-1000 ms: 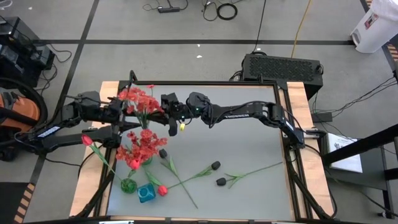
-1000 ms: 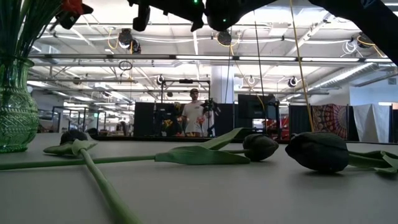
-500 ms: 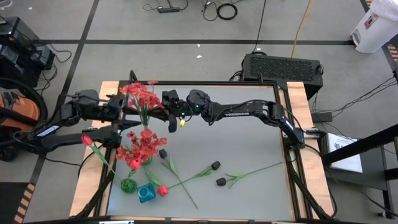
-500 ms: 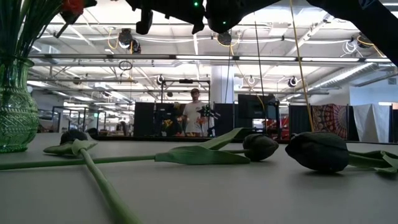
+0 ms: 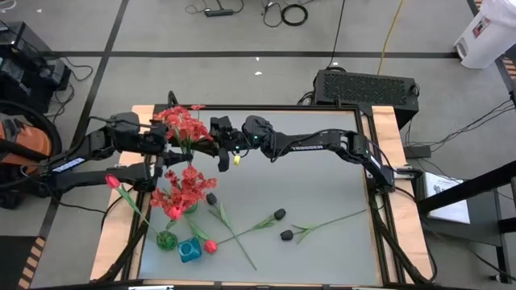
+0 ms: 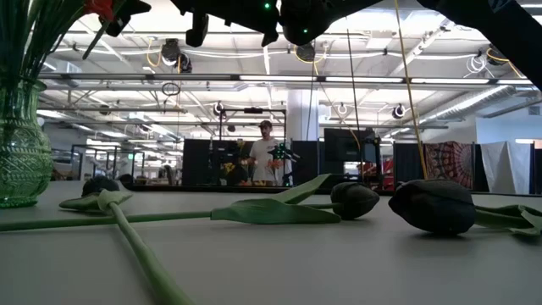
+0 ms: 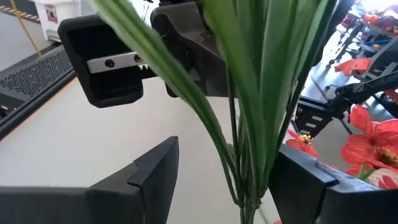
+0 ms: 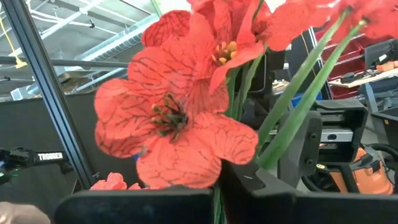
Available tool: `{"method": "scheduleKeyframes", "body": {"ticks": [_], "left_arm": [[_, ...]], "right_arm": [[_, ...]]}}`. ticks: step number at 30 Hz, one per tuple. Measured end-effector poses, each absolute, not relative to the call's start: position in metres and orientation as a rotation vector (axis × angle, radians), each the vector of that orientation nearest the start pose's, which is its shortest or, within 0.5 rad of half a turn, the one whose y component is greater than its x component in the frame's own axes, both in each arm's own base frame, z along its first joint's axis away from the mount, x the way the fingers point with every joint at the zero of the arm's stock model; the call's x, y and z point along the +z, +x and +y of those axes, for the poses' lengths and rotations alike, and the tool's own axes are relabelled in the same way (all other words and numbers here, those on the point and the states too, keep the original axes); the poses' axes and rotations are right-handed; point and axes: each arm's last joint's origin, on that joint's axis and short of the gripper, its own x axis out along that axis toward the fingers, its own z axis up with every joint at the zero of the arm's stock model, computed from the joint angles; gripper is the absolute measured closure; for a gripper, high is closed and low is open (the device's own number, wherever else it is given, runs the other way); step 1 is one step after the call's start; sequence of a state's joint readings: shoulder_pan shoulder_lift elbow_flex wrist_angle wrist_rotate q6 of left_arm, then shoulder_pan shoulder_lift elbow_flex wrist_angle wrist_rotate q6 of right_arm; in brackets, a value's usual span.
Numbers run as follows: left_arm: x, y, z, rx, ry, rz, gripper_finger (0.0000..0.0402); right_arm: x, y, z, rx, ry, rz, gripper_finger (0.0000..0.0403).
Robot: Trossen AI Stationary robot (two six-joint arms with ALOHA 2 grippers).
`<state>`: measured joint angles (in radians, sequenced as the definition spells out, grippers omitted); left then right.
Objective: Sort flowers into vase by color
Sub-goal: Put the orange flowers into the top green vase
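Both arms meet over the far left part of the table (image 5: 322,201), sharing one bunch of frilly red flowers (image 5: 184,126) held up in the air. The right gripper (image 5: 216,137) reaches in from the right with its fingers together, clamped on the stems just below the blooms; its own camera is filled with red petals and green stalks rising from between the pads, which fits a tight pinch meant to carry the bunch's weight. The left gripper (image 7: 224,180) comes from the left side, and its two fingers stand apart with the stems running between them, not yet pressing on either side. That looks like a hand-over or a steadying hold: one arm keeps the bunch upright so the other can take a lower grip for lowering stems into a vase.

Nearer on the left, a green glass vase (image 6: 21,144) already holds another red cluster (image 5: 184,189), presumably the target for red ones. A small green vase (image 5: 166,239) and a blue one (image 5: 189,251) sit at the near left edge. Black buds (image 6: 436,205) and a red tulip-like bud (image 5: 211,246) lie loose on the table in the near middle, waiting their turn. A person (image 6: 264,157) stands far off in the room
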<state>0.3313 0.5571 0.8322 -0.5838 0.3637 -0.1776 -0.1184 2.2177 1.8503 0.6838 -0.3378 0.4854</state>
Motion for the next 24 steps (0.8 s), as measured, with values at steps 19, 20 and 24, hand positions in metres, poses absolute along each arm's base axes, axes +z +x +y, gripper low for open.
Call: {"method": "scheduleKeyframes", "body": {"ticks": [19,20,24], "left_arm": [[0.3379,0.1026,0.0242,-0.013,-0.272,0.298,0.0382],[0.3376,0.1021,0.0241,-0.015,-0.26,0.301,0.0388],[0.3356,0.0985,0.0229,-0.014,-0.256,0.321,0.038]], "right_arm": [[0.311,0.5177,-0.049,0.283,0.379,-0.245,0.034],[0.3109,0.5178,-0.0489,0.284,0.378,-0.245,0.0333],[0.3096,0.5181,-0.048,0.293,0.379,-0.228,0.0308]]}}
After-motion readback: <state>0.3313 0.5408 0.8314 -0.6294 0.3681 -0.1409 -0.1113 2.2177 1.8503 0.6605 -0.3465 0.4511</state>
